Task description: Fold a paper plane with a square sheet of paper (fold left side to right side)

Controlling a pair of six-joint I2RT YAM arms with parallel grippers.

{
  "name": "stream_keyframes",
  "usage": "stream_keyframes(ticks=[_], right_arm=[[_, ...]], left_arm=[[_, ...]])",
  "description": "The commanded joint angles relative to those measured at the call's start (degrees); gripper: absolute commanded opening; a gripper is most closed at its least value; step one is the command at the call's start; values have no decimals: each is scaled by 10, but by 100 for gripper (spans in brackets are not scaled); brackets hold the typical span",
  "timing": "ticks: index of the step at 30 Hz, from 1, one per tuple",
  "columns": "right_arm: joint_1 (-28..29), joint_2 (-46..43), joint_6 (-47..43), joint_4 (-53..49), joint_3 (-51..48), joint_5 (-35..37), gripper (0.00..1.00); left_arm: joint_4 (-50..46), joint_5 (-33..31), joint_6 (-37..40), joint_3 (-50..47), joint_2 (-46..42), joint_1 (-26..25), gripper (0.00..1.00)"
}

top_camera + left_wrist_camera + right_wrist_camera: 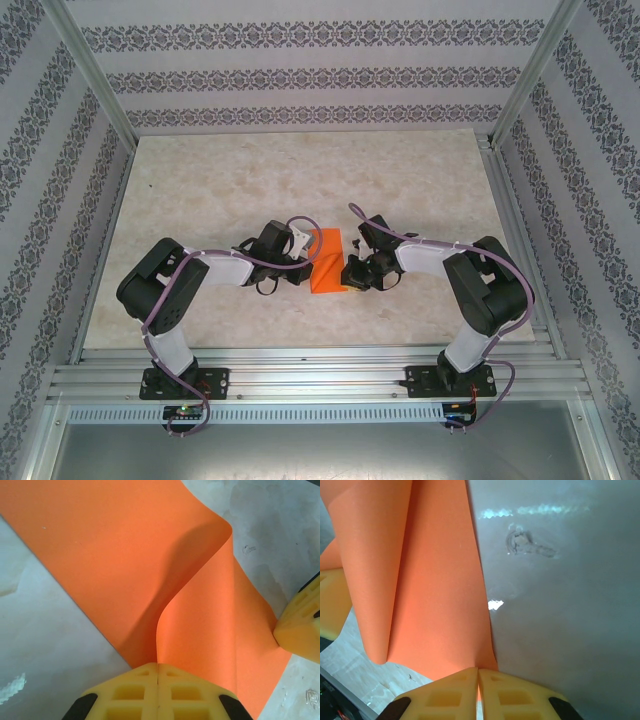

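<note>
The square sheet of paper is bright orange and lies mid-table between both arms. In the left wrist view the sheet of paper is bowed, one flap curling up and over toward the right. My left gripper is shut on its near edge, at the sheet's left side. My right gripper is nearly shut on the sheet of paper at its opposite edge, on the sheet's right side. A yellow finger of the right gripper touches the paper's near corner. The paper plane is out of view.
The pale marbled table is ringed by aluminium frame posts and patterned walls. A slotted metal rail runs along the near edge by the arm bases. A small scuff marks the table surface right of the paper.
</note>
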Motion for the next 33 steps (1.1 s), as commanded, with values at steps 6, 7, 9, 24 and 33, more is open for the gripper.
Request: stream_keyframes(ticks=[6,7,9,24,33], right_arm=[[10,32,-15,-28,-4,34,11],[10,33,-15,-29,-4,34,11],[10,35,-15,-31,-3,36,11],[10,38,-16,-36,1,37,11],[10,38,-16,-36,1,37,11]], left_arm=[[8,-22,-2,1,-24,10,0],[6,-22,-1,1,-27,10,0],[2,-24,2,-1,-32,11,0],[16,8,2,1,-8,11,1],[15,5,3,-3,-2,11,1]])
